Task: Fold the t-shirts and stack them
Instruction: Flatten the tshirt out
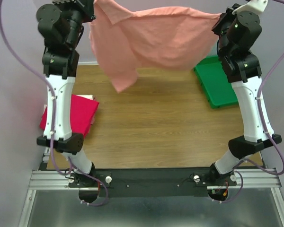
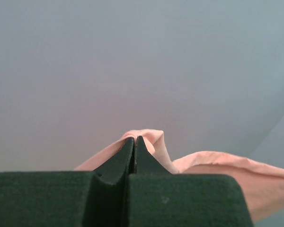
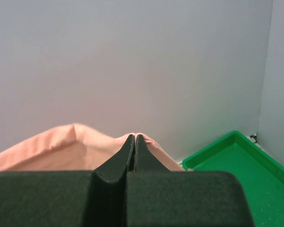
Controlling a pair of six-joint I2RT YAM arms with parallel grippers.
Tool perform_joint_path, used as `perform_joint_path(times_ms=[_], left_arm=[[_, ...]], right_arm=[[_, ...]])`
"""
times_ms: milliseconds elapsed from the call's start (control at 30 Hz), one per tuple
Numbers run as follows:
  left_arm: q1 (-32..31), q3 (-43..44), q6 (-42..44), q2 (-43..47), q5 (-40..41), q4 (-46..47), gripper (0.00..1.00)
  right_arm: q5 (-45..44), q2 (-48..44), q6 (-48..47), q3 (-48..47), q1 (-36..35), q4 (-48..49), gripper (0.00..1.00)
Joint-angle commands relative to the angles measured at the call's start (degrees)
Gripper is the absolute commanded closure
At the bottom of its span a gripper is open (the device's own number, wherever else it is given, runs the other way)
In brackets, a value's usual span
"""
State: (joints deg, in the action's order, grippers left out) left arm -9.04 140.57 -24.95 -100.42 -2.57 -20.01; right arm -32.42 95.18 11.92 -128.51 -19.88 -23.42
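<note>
The salmon t-shirt [image 1: 151, 40] hangs stretched in the air between both raised arms, above the far part of the table. My left gripper [image 2: 134, 139] is shut on its left edge, with cloth [image 2: 151, 139] bunched round the tips. My right gripper [image 3: 134, 137] is shut on its right edge, with cloth [image 3: 75, 146] spreading to the left. One flap droops down at the shirt's left side [image 1: 120, 78]. The magenta-red t-shirt [image 1: 80, 113] lies folded at the table's left edge, partly hidden behind the left arm.
A green plastic tray [image 1: 217, 85] sits at the table's far right, also seen in the right wrist view [image 3: 236, 161]. The wooden table top [image 1: 156, 127] lies below the hanging shirt. Grey walls stand close behind and at the sides.
</note>
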Motion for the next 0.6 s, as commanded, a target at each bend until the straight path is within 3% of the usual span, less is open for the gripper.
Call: perform_joint_path(times_ms=[0, 133, 167, 233, 333, 500, 567], left_arm=[[0.86, -7.92, 1.92, 9.26, -6.13, 6.39, 1.0], [0.86, -30.12, 4.38, 18.57, -4.82, 10.68, 1.0], [0.86, -42.19, 4.47, 23.12, -5.16, 12.43, 1.0], [0.86, -53.94, 2.03, 27.36, -3.68, 15.26, 1.0], [0.69, -81.58, -5.51, 37.37, 1.68, 17.1, 1.0], [0.6, -104.25, -18.45, 47.15, 12.4, 14.39, 1.0], [0.34, -109.87, -19.52, 50.3, 9.97, 13.51, 0.99]], right_arm=[[3.16, -4.81, 0.03, 3.59, 0.28, 2.24, 0.99], [3.42, -10.53, 0.47, 21.65, 1.59, 2.5, 1.0], [4.03, -11.76, 0.64, 25.11, 1.77, 2.5, 1.0], [6.22, -16.15, 2.21, 33.37, 2.21, 3.2, 1.0], [6.85, -21.25, 5.02, 52.06, 2.56, 3.55, 1.0], [8.07, -28.11, 11.1, 69.33, 2.56, 3.56, 1.0], [9.49, -29.95, 12.24, 77.42, 2.65, 3.47, 1.0]])
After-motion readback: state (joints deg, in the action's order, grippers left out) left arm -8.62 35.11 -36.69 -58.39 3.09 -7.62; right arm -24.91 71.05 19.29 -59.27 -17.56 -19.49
